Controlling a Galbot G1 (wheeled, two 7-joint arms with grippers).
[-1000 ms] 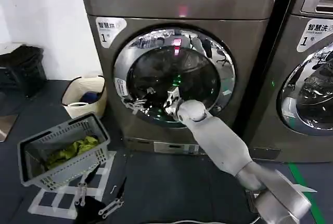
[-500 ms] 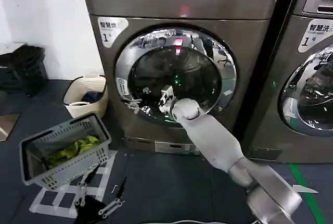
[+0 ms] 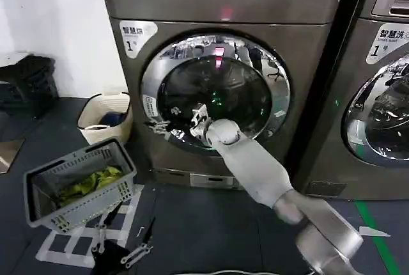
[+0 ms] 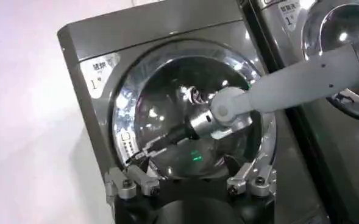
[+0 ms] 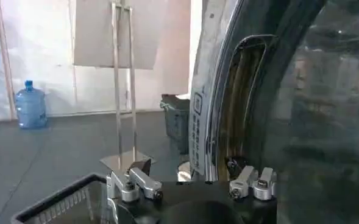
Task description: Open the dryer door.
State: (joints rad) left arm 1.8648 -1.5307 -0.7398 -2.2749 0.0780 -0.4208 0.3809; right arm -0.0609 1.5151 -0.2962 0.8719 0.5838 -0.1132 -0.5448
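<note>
The dryer door [image 3: 215, 93] is a big round porthole with a chrome ring and dark glass, and it looks flush with the machine front. My right arm reaches across the glass, and my right gripper [image 3: 167, 125] is at the door's left rim, beside the small label. In the right wrist view the right gripper [image 5: 194, 182] is open, with the chrome rim [image 5: 203, 103] and the recessed handle slot [image 5: 235, 115] between its fingers. The left gripper [image 3: 121, 248] hangs low before the machine, open and empty. The left wrist view looks past the left gripper [image 4: 191, 182] at the dryer door [image 4: 185, 115] and the right gripper [image 4: 141, 152].
A grey basket [image 3: 121, 160] of green clothes stands on the floor at the left. A cream bucket [image 3: 96, 112] sits by the machine's left side and a black crate [image 3: 25, 83] beyond it. The neighbouring machine [image 3: 377, 96] stands close on the right.
My right gripper has slid leftwards across the glass, but only a short way; its fingers were already near the door's left rim. The door and the left arm have not moved.
</note>
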